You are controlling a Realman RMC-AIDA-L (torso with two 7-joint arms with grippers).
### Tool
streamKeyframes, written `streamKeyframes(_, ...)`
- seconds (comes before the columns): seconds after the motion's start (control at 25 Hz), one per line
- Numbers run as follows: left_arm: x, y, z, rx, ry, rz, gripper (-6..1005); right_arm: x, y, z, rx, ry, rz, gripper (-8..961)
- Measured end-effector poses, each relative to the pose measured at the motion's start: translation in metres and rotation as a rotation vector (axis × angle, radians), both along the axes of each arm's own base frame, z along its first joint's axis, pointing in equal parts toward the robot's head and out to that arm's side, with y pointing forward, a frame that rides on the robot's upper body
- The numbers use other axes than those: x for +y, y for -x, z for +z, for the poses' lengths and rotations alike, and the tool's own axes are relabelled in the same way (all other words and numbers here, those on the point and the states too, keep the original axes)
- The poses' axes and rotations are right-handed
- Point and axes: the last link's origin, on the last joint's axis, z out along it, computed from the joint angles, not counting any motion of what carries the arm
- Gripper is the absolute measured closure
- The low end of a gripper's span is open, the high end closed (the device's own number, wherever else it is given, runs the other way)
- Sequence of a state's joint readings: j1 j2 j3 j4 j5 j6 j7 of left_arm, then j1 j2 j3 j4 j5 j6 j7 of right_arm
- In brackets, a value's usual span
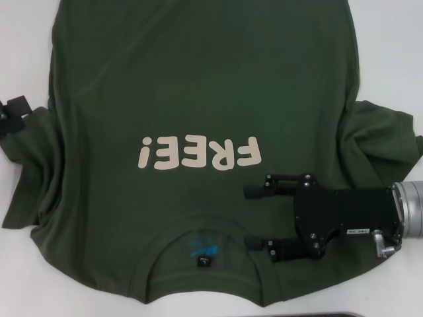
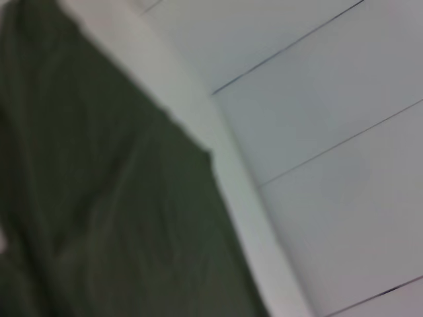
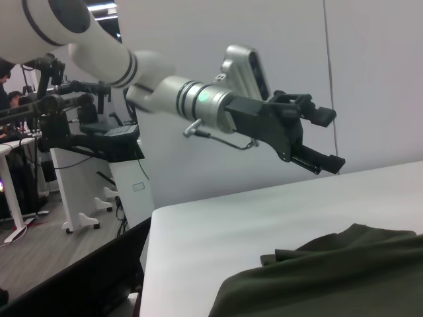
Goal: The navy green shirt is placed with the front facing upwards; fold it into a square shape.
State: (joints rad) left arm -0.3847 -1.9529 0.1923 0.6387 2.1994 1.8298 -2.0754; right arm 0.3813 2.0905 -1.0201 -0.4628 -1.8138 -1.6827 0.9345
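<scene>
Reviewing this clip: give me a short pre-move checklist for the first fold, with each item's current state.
1. Navy green shirt front up, "FREE!" lettering showing: ok.
2. Body flat: ok; the sleeve on the robot's right is bunched: not ok.
3. Right gripper open, over the shoulder beside the collar: ok.
4. Right gripper holding fabric: not ok; nothing sits between its fingers.
5. Left gripper open, hanging above the white table beside the other sleeve: ok.
6. Shirt hem position: cannot tell; it runs out of the head view.
</scene>
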Motion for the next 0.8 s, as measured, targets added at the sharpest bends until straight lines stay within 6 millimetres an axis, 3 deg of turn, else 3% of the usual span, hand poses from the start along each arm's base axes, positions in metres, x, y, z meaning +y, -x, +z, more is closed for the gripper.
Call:
streamKeyframes(0.24,0.02,-0.007,0.013,0.173,0.182,0.091,149,0.001,0.001,0.001,0.005,-0.005,0.0,147)
streamKeyframes(0.48,0.025,-0.009,0.006,0.258,0.292,0.125,152,0.001,0.001,0.001,0.008,0.003,-0.011,146)
streamKeyframes(0.8,0.034,0.0,0.001,0.325,0.288,0.195,156,0.002,0.002,0.001,0.008,0.007,-0.013,146)
